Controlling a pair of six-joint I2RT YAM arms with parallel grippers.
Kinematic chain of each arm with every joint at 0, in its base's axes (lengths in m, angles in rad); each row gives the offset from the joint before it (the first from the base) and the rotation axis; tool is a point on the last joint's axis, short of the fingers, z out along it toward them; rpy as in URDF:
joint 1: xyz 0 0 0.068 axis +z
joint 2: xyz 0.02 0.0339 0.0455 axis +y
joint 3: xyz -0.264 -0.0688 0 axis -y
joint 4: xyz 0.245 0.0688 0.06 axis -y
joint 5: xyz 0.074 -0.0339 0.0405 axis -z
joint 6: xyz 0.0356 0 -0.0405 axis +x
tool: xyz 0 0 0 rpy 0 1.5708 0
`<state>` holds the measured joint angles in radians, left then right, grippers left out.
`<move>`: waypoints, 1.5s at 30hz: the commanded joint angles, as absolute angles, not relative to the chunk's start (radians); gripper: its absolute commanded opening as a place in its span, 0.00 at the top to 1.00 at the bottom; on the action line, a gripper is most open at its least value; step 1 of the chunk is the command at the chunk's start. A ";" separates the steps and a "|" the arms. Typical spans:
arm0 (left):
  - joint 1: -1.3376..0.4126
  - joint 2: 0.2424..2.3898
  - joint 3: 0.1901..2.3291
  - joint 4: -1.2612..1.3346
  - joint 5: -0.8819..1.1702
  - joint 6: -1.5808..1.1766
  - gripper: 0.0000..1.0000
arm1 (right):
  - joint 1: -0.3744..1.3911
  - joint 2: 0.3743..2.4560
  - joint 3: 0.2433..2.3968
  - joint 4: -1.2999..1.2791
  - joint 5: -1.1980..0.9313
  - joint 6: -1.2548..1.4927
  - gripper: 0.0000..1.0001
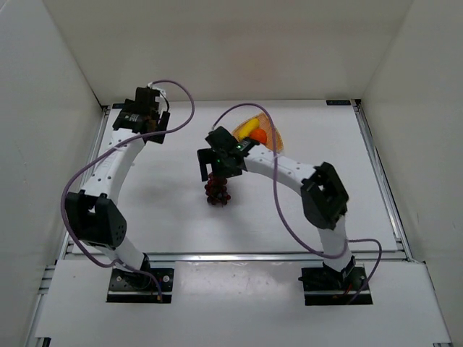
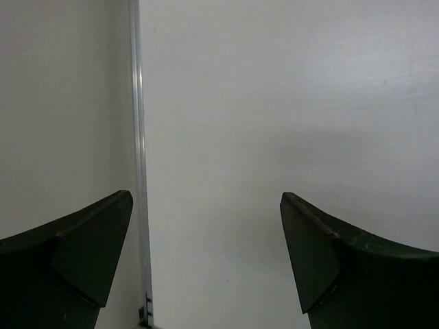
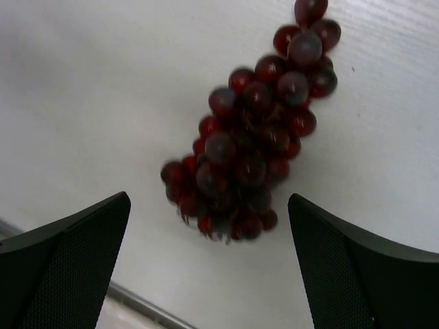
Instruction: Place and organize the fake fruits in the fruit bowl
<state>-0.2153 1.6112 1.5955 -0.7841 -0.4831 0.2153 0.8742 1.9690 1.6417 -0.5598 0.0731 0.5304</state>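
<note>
The dark red-purple grape bunch [image 1: 218,191] lies on the white table near the middle; it also fills the right wrist view [image 3: 252,140]. My right gripper [image 1: 210,173] hovers just above and behind the bunch, open, with the bunch ahead of the gap between the fingers [image 3: 68,267]. The wooden fruit bowl [image 1: 274,142] sits at the back, partly hidden by the right arm, with the yellow banana piece [image 1: 245,129] and the small orange [image 1: 257,135] in it. My left gripper [image 1: 142,108] is open and empty at the back left corner, its fingers [image 2: 329,253] over bare table.
White walls enclose the table on three sides. A metal rail [image 2: 140,171] runs along the table's left edge, close to the left gripper. Purple cables [image 1: 282,210] loop from both arms over the table.
</note>
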 commanded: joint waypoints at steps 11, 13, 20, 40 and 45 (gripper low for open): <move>-0.144 1.516 1.509 -0.891 -0.374 0.129 0.00 | 0.902 2.270 1.896 -0.891 0.267 0.684 0.03; -0.144 1.516 1.509 -0.900 -0.374 0.120 0.00 | 0.902 2.270 1.882 -0.891 0.252 0.674 0.12; -0.144 1.506 1.500 -0.900 -0.365 0.100 0.00 | 0.902 2.198 1.806 -0.836 0.256 0.655 0.66; -0.094 1.506 1.462 -0.910 -0.353 0.100 0.00 | 0.462 2.049 2.076 -0.772 0.186 0.445 0.74; -0.094 1.516 1.444 -0.910 -0.362 0.100 0.00 | 0.411 2.183 2.160 -0.746 0.173 0.370 0.71</move>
<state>-0.0990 1.5467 1.4609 -0.9127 -0.3649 0.1108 0.4000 2.1342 2.1067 -0.7609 0.2119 0.4515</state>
